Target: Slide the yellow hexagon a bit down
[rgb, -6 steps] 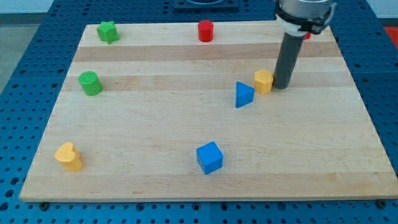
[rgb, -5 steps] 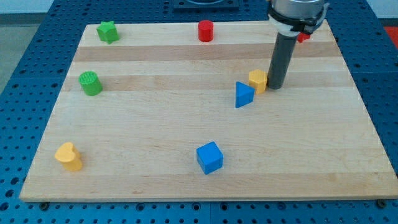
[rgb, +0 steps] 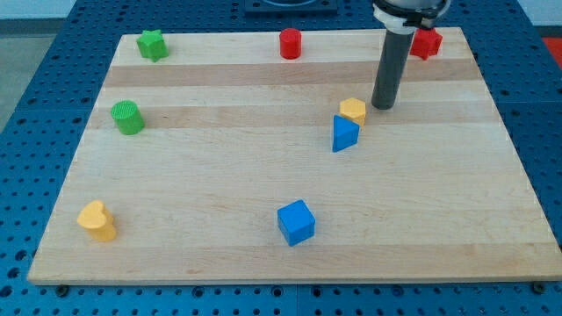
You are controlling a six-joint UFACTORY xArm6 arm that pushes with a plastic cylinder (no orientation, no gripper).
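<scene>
My tip (rgb: 382, 106) sits just beyond the small yellow hexagon block (rgb: 353, 110), toward the wooden bench's (rgb: 219, 184) top-right corner; no gripper is fitted. Best to get squarely above it, since the blue triangular block (rgb: 344, 133) touches below.

We note a small yellow hexagonal block (rgb: 353, 110), flat on its base, upright, top face lighter than its sides. It sits on the pale wooden board, right of centre and in the upper half of the view, with its lower edge touching a neighbouring block just below it.
</scene>
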